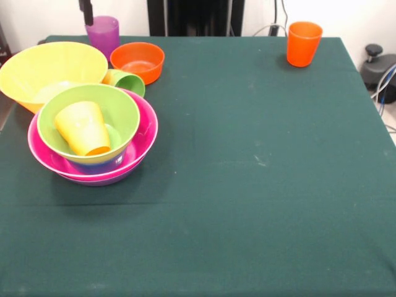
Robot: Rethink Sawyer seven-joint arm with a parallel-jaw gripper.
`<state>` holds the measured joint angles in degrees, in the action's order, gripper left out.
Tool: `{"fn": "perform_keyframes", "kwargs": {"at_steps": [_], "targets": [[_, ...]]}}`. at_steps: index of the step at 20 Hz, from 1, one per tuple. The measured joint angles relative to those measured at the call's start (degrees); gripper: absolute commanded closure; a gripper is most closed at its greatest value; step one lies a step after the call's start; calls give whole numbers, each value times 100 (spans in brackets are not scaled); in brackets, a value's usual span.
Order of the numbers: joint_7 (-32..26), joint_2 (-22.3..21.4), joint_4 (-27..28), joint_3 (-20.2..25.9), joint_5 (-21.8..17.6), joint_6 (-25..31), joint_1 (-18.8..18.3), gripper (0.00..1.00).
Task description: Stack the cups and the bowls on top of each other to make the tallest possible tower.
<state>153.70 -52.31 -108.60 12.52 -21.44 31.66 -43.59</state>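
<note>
The hand [86, 12], only a dark tip at the bench's [247, 185] far edge and its opening impossible to tell, hung seemingly just above the upright purple cup [103, 35], behind the tower [93, 136].

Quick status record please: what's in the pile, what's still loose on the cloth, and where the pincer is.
tower: light green bowl nested in pink bowl, purple rim beneath; bit of blue under the green bowl
in tower: yellow-orange cup lying tilted inside the green bowl
loose bowls: yellow bowl and orange bowl, behind the pile
loose cups: light green cup on its side by the orange bowl; purple cup upright at far edge; orange cup upright, far from the rest
pincer: dark tip by the purple cup; state unclear
</note>
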Motion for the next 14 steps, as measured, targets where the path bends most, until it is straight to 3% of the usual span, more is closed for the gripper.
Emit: {"fn": "perform_keyframes", "kwargs": {"at_steps": [10,14], "targets": [[-22,294,-161,604,-853,-80,-165,0],[-104,475,-196,969,-1193,-80,-405,0]]}}
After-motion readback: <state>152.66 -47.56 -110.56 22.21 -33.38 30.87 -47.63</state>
